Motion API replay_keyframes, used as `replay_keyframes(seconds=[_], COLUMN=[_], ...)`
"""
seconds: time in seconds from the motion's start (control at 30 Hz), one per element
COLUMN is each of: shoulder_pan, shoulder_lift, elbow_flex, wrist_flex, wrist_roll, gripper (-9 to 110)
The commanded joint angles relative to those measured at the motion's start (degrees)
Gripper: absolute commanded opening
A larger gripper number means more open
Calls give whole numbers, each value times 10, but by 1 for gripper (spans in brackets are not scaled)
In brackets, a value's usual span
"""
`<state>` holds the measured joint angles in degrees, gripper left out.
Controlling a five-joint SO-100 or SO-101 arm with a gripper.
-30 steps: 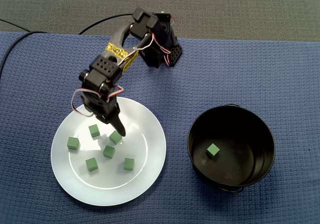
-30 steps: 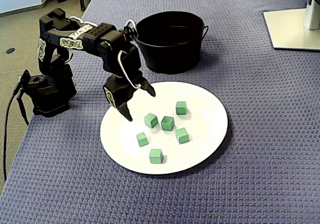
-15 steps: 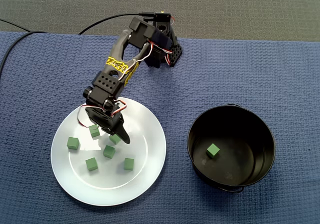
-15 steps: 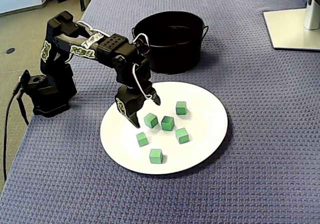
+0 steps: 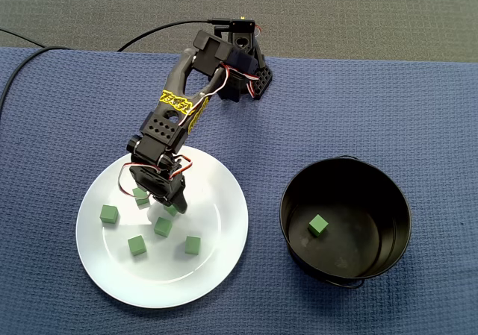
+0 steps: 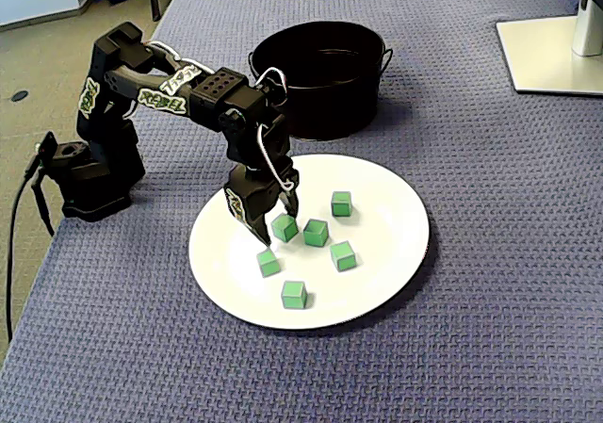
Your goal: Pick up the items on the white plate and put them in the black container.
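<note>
Now the claw (image 6: 279, 223) is lower than half a second ago: it has come down from above the cubes on the white plate (image 6: 396, 253) and is almost on its surface. Its jaws are spread and stand to either side of one green cube (image 6: 285, 229). They are not clenched, and a sliver of plate shows beside the cube in the side-on fixed view. None of the cubes appears to have shifted. As I judge it, the reach is finished and the grasp is about to start, so closing on this cube comes next, and then lifting it.

Six green cubes lie on the plate: the one between the jaws, a neighbour (image 6: 316, 233) just beside it, and four more spread out near them. A seventh cube (image 5: 319, 225) lies on the floor of the black container (image 5: 287, 201), well apart from the plate on the blue-covered counter (image 6: 490, 253). By that count, one is delivered and six remain.
</note>
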<state>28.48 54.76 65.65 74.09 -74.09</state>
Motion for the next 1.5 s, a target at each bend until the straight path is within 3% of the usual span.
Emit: replay_keyframes(seconds=[0.0,0.07,0.3,0.6,0.83,1.0,1.1,1.47], shoulder_pan=[-2,-3,-1,3,-129,-367,-452,-535], shoulder_lift=[6,6,50,327,540,492,381,-18], elbow_flex=[-10,-8,1,-52,-150,-276,-314,-395], wrist_flex=[-7,-12,-3,132,182,201,178,185], wrist_roll=[5,11,38,119,235,323,372,461], gripper=[6,0,0,0,0,0,0,0])
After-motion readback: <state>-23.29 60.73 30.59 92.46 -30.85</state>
